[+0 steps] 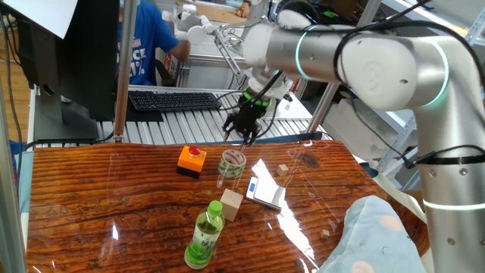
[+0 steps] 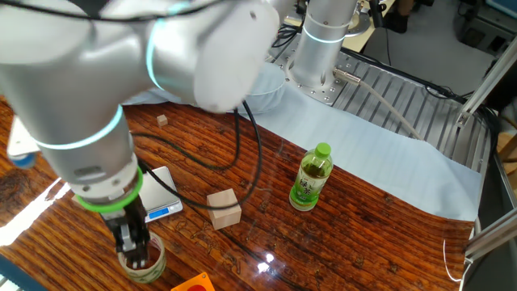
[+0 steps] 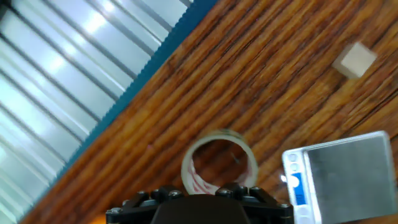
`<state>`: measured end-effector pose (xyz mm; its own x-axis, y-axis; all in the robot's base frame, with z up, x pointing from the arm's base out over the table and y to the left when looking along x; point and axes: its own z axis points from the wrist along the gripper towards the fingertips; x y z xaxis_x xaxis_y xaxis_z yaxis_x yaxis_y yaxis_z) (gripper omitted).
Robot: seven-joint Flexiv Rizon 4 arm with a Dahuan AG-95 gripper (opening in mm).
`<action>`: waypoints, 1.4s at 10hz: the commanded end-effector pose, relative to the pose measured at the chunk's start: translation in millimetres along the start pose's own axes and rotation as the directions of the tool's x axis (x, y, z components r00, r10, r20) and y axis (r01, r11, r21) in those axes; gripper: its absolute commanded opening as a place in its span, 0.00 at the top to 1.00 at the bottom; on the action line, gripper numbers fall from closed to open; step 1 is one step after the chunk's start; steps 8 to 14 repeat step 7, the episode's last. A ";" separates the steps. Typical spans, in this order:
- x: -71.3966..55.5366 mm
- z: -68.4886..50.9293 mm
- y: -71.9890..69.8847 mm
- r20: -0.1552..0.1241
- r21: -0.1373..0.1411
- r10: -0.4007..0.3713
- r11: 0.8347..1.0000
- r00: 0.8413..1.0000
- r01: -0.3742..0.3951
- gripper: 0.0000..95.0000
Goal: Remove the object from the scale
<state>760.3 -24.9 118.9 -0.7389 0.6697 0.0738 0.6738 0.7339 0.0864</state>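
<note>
Off to the left of the pincer [image 1: 244, 133], near the table's far edge: an orange box with a red button [image 1: 192, 161], untouched. Lower and nearer the camera than the pincer in that fixed view: a green-capped drink bottle [image 1: 204, 236] and, touching or just beside it, a tan wooden cube [image 1: 231, 205]; neither part of the job.

Directly beneath the pincer: the roll of tape with a green-and-white pattern [image 1: 231, 168], flat on the brown wood-grain table [image 1: 114, 205]. Stood beside the scale, not on it. Confirmed in the hand view: open hole of the roll [image 3: 219, 165] just ahead of the black housing, bare wood all round its base. In the other fixed view, seemed to hang right over the roll [image 2: 144, 259], with the pincer [image 2: 133, 246] overlapping its rim; touching or apart, could not tell there. In the first fixed view, looked lifted clear of it.

To the right of the pincer and the roll: the flat silver-grey pocket scale with a blue-white display strip [image 1: 265, 191], platform bare. Further right, a small pale block [image 1: 283, 171].

Width of the pincer: could not tell; fingers dark, blurred, hidden in the hand view. Nothing seen clamped between them.

Judged as the closing step: roll of tape off the scale and set down. Called for next, probably: a straight rise clear of the rim without tipping the roll.
</note>
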 end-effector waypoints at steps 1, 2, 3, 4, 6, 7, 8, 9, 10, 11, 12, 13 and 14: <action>9.4 -41.4 -24.3 -0.013 0.087 -0.175 0.981 0.985 0.175 1.00; 10.6 -60.4 -40.1 -0.030 0.108 -0.198 0.974 0.980 0.200 1.00; 11.6 -72.7 -52.4 -0.044 0.112 -0.206 0.971 0.978 0.209 1.00; 13.4 -81.0 -65.0 -0.048 0.116 -0.204 0.971 0.978 0.209 1.00; 17.9 -85.2 -90.4 -0.045 0.116 -0.205 0.971 0.978 0.209 1.00; 18.6 -83.4 -106.4 -0.044 0.115 -0.207 0.971 0.977 0.210 1.00; 18.6 -83.4 -106.4 -0.044 0.115 -0.207 0.971 0.977 0.210 1.00; 18.6 -83.4 -106.4 -0.044 0.115 -0.207 0.971 0.977 0.210 1.00; 18.6 -83.4 -106.4 -0.044 0.115 -0.207 0.971 0.977 0.210 1.00; 18.6 -83.4 -106.4 -0.044 0.115 -0.207 0.971 0.977 0.210 1.00; 18.6 -83.4 -106.4 -0.044 0.115 -0.207 0.971 0.977 0.210 1.00; 18.6 -83.4 -106.4 -0.044 0.115 -0.207 0.971 0.977 0.210 1.00; 18.6 -83.4 -106.4 -0.044 0.115 -0.207 0.971 0.977 0.210 1.00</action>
